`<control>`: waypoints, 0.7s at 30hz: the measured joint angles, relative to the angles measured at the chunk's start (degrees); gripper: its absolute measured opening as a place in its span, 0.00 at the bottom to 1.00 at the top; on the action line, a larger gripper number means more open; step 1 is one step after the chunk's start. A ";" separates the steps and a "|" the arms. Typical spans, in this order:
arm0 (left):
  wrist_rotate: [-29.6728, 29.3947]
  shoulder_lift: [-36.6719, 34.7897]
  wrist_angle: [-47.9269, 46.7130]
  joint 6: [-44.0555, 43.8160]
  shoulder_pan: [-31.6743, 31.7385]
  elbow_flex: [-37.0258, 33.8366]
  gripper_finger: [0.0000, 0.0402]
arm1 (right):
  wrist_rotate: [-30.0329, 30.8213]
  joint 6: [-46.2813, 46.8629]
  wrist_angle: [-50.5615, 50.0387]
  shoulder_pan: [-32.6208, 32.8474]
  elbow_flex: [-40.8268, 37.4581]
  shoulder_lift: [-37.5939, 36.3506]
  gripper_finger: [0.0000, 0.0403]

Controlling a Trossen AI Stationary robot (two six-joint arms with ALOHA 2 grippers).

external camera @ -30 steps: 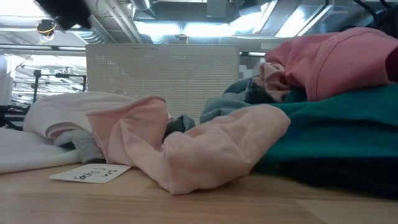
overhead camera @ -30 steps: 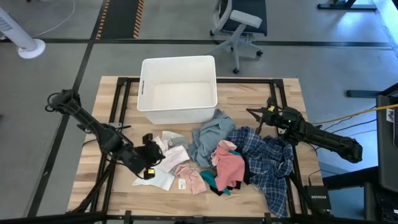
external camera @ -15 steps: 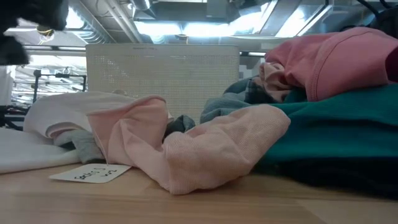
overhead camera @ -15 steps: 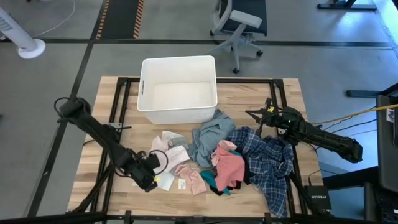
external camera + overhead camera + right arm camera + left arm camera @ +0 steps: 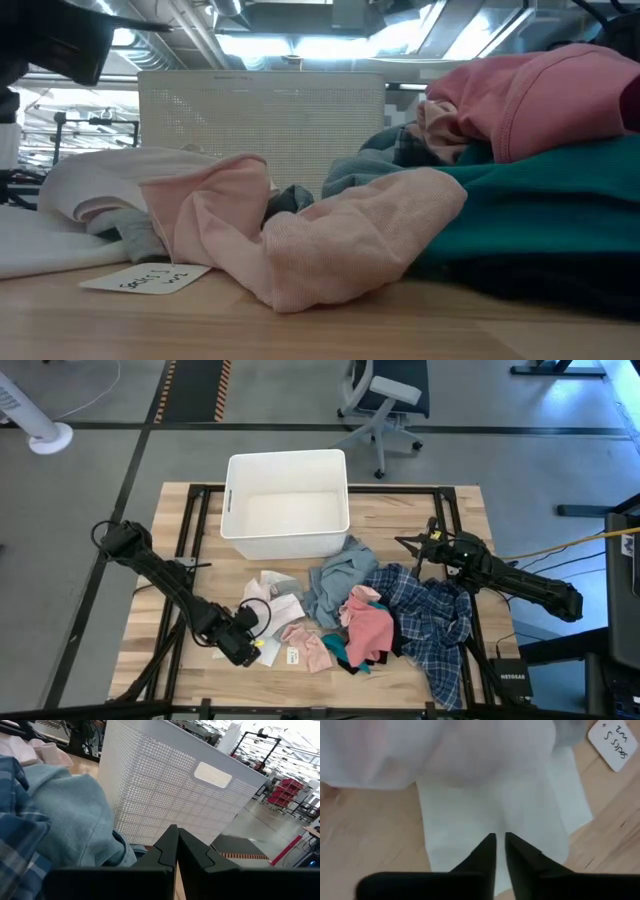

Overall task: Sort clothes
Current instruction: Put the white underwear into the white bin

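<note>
The clothes lie in a pile on the near half of the table: a plaid shirt (image 5: 432, 622), a grey-blue top (image 5: 335, 580), a pink piece (image 5: 368, 625), a pale pink piece (image 5: 305, 645), a teal piece (image 5: 338, 652) and a flat white piece (image 5: 495, 795) at the pile's near left. My left gripper (image 5: 500, 837) points steeply down over the white piece, its fingers a narrow slit apart. It hangs low over the cloth (image 5: 60, 45). My right gripper (image 5: 175, 831) waits shut and level at the far right, beside the grey-blue top.
A white plastic bin (image 5: 232, 510) stands at the table's far middle, behind the pile. A paper tag (image 5: 615, 745) lies on the wood next to the white piece. Bare wood shows along the table's left side and near left corner.
My left gripper has come down and toward the table's near edge, over the white piece, and its wrist has rolled. The clothes lie as before.
</note>
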 joint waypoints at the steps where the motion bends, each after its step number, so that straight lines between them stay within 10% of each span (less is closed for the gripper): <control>1: 0.06 -0.01 -0.05 -0.80 0.14 0.00 0.14 | -0.13 0.01 0.00 0.00 0.00 0.00 0.05; 12: 0.18 0.51 1.13 -3.94 1.27 -0.05 0.47 | -0.39 0.02 -1.66 -0.01 0.00 0.01 0.05; 21: 0.61 4.62 6.01 -2.85 1.36 -2.08 0.52 | -0.41 0.02 -1.64 0.00 -0.01 0.00 0.05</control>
